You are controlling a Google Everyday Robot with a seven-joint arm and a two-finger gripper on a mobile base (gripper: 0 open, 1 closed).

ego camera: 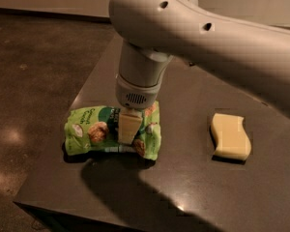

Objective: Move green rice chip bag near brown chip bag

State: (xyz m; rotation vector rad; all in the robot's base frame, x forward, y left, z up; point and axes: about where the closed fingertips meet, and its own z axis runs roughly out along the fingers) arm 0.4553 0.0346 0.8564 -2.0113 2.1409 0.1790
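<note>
The green rice chip bag (94,129) lies crumpled on the dark table (183,187), near its left edge. My gripper (128,129) reaches straight down from the big white arm (193,28) onto the middle of the bag. Its cream front finger (128,125) presses into the bag, and the foil bunches up around it, so the gripper is closing on the bag. The back finger is hidden behind the bag and the wrist. The bag rests on the table. The brown chip bag is out of view.
A pale yellow wavy sponge (230,137) lies on the table to the right of the bag, about a bag's length away. The table's left and front edges run close to the bag. Dark floor (29,81) lies to the left.
</note>
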